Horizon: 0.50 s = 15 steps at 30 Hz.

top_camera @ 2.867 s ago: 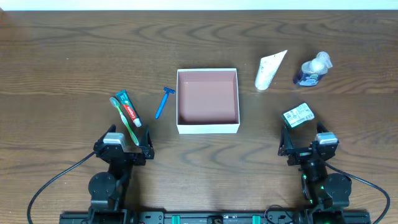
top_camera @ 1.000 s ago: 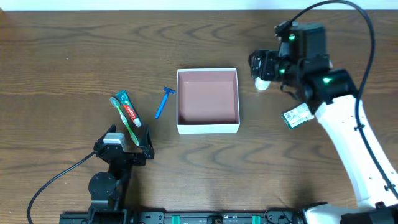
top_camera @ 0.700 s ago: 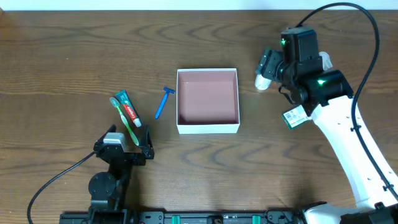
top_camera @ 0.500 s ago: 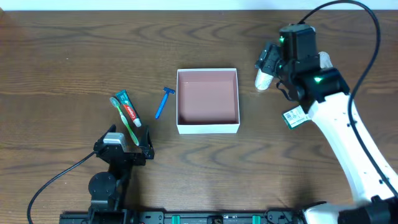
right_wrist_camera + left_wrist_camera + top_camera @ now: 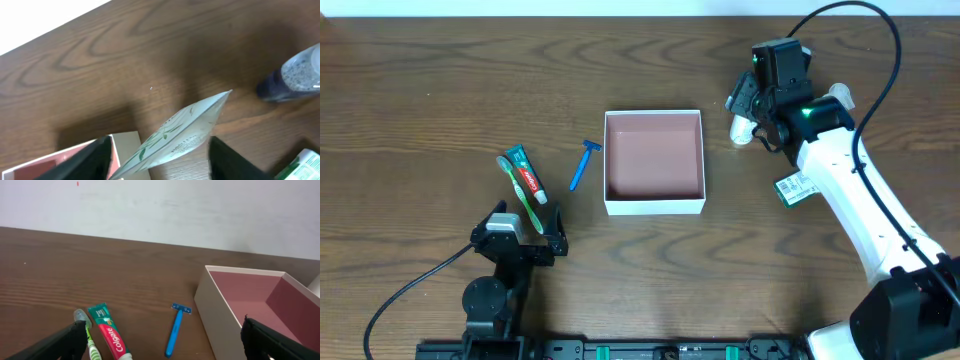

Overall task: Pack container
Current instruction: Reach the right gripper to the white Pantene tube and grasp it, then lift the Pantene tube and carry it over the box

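Observation:
The container (image 5: 655,207), a square white box with a pink-brown inside, sits mid-table and holds nothing; it also shows in the left wrist view (image 5: 227,312) and its corner in the right wrist view (image 5: 126,146). My right gripper (image 5: 747,108) is open and hovers over a white tube (image 5: 743,130). In the right wrist view the tube (image 5: 185,132) lies between the spread fingers (image 5: 160,160). My left gripper (image 5: 529,217) is open and empty at the front left, also seen in its wrist view (image 5: 162,340).
Left of the container lie a toothpaste tube (image 5: 525,170), a green toothbrush (image 5: 523,198) and a blue razor (image 5: 582,164). A small bottle (image 5: 296,72) and a green packet (image 5: 798,186) lie right of the white tube.
My right arm has left its rest spot at the front right and reached back over the white tube, and its wrist has shifted a little left. The left arm has not moved.

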### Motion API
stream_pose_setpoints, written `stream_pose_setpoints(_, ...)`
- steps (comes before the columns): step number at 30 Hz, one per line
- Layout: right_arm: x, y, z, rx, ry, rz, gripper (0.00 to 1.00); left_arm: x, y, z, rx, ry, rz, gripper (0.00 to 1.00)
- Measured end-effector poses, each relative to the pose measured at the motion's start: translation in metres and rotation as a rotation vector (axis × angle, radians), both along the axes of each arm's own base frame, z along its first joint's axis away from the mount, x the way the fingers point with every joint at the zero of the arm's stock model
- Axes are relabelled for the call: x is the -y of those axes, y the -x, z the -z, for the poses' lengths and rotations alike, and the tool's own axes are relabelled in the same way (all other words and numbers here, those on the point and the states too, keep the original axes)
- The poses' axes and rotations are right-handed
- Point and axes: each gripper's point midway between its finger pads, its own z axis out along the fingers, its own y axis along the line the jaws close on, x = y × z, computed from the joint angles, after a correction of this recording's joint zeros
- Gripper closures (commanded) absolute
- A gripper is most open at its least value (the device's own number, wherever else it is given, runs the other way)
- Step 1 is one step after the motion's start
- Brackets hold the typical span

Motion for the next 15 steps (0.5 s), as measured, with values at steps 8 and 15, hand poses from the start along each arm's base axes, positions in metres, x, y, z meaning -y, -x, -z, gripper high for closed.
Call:
stream_pose_setpoints(8,0.005,-0.003,0.017,-0.038,0.009,0.015,0.81,0.000,0.000,0.000,0.000,0.000,0.000,0.02)
stream_pose_setpoints(15,0.008,-0.005,0.021,-0.045,0.057,-0.028,0.99,0.000,0.000,0.000,0.000,0.000,0.000,0.02)
